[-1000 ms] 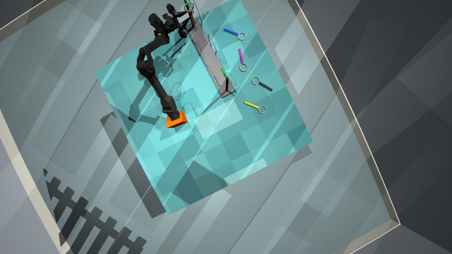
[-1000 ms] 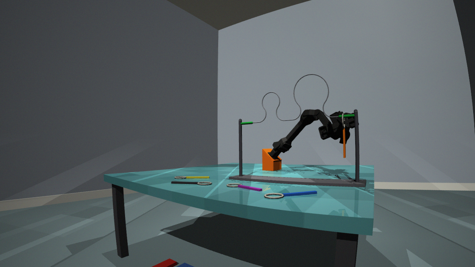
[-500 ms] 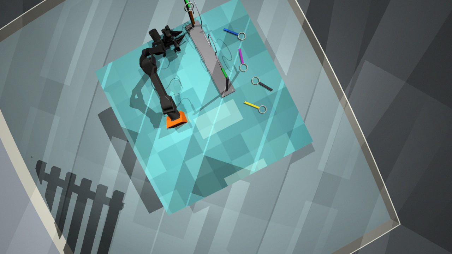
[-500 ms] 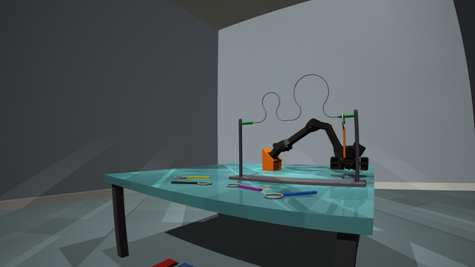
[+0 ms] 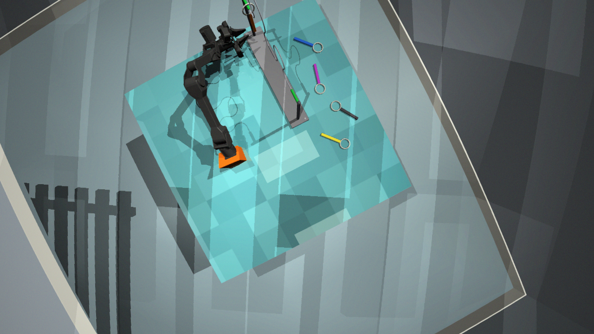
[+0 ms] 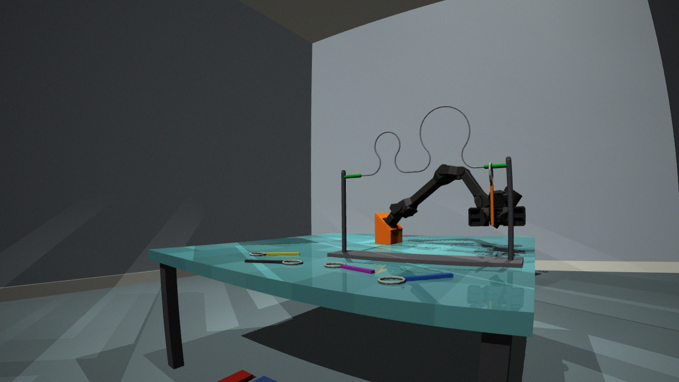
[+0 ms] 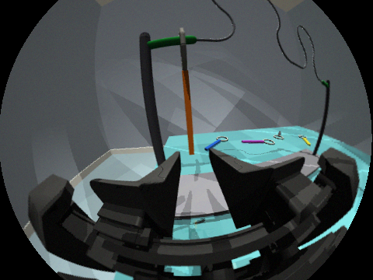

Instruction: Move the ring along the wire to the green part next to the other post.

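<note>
In the exterior view, going left to right, a black spare (image 5: pixel 348 113) (image 6: pixel 263 260) (image 7: pixel 279 134) and a yellow spare (image 5: pixel 331 138) (image 6: pixel 282 253) (image 7: pixel 306 141) are lying on the left part of the table (image 5: pixel 324 174) (image 6: pixel 341 304) (image 7: pixel 252 134). A purple spare (image 5: pixel 316 73) (image 6: pixel 357 268) (image 7: pixel 252 141) is lying near the lower middle. One post (image 5: pixel 298 111) (image 6: pixel 344 211) (image 7: pixel 323 117) is standing at centre, bearing a green part (image 5: pixel 294 95) (image 6: pixel 353 176) (image 7: pixel 325 83). Behind it, the orange base (image 5: pixel 238 153) (image 6: pixel 380 232) is supporting the arm (image 5: pixel 209 112) (image 6: pixel 425 187), which is arching rightward. A blue spare (image 5: pixel 303 41) (image 6: pixel 429 277) (image 7: pixel 213 145) is lying lower right of centre. Above, the grey wire (image 5: pixel 265 24) (image 6: pixel 445 106) (image 7: pixel 234 23) is looping between the posts.

At right, the ring (image 5: pixel 242 10) (image 6: pixel 490 172) (image 7: pixel 183 54) is hanging on the other green part (image 5: pixel 247 4) (image 6: pixel 501 165) (image 7: pixel 165 42), its orange handle (image 5: pixel 251 20) (image 6: pixel 492 204) (image 7: pixel 188 117) pointing down just beside the other post (image 5: pixel 254 33) (image 6: pixel 510 209) (image 7: pixel 149 93). Behind the handle, the gripper (image 5: pixel 246 33) (image 6: pixel 493 216) (image 7: pixel 194 154) is facing it, its fingers standing partly spread and pinching nothing. In the wrist view, the handle's lower end is showing just above the gap between the fingertips, at centre of the frame; whether they are touching, I cannot tell.
</note>
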